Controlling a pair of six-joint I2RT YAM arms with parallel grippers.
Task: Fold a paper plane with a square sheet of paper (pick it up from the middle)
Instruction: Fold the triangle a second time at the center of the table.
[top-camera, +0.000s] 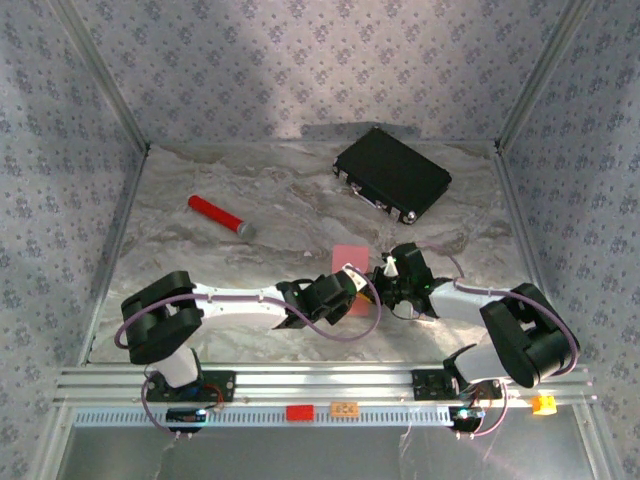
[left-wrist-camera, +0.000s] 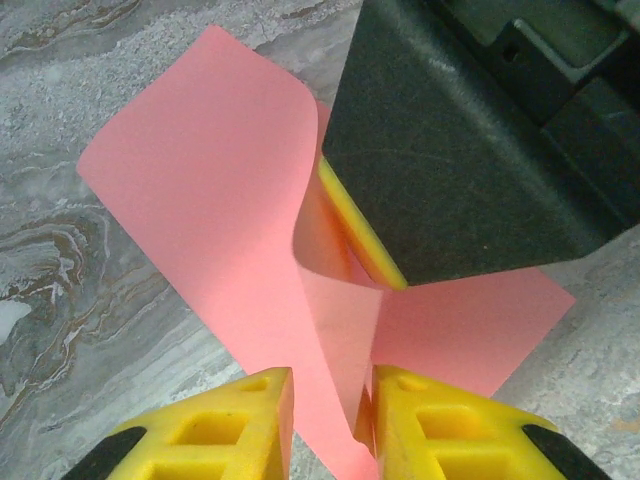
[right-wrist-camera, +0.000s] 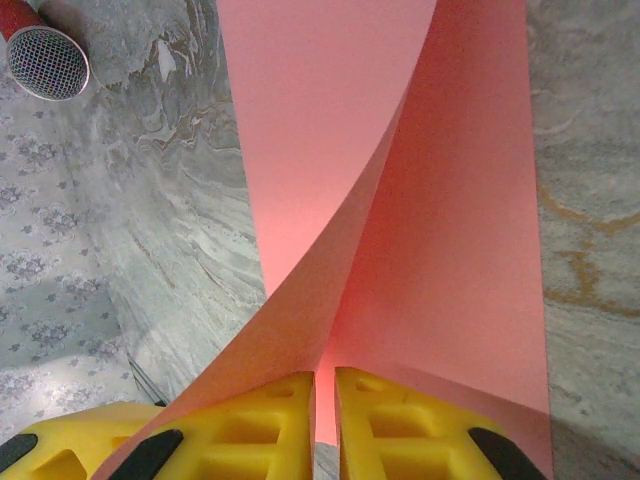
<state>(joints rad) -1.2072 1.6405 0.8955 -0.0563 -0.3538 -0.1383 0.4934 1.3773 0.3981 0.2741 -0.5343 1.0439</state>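
Your square sheet of paper (left-wrist-camera: 200, 190) buckles up from the desk (top-camera: 160, 250) mid-sheet, curled into a loose first fold. Left claw (left-wrist-camera: 330, 400) and right claw (right-wrist-camera: 325, 400) both pinch it. Next, I'd judge: match the edges, then flatten the crease.

square sheet of paper (left-wrist-camera: 190, 180): thin matt paper | table (top-camera: 280, 215): smooth marbled (stone-look) | cylinder cap (right-wrist-camera: 47, 62): metal mesh

1. No text, number or brand can be read anywhere.
2. A small orange tag (top-camera: 345, 408) on the front rail (top-camera: 120, 414) carries dark marks, too small to make out.
3. The red tag (top-camera: 298, 412) beside it looks blank.
4. The pink sheet of paper (left-wrist-camera: 200, 190) has plain faces.
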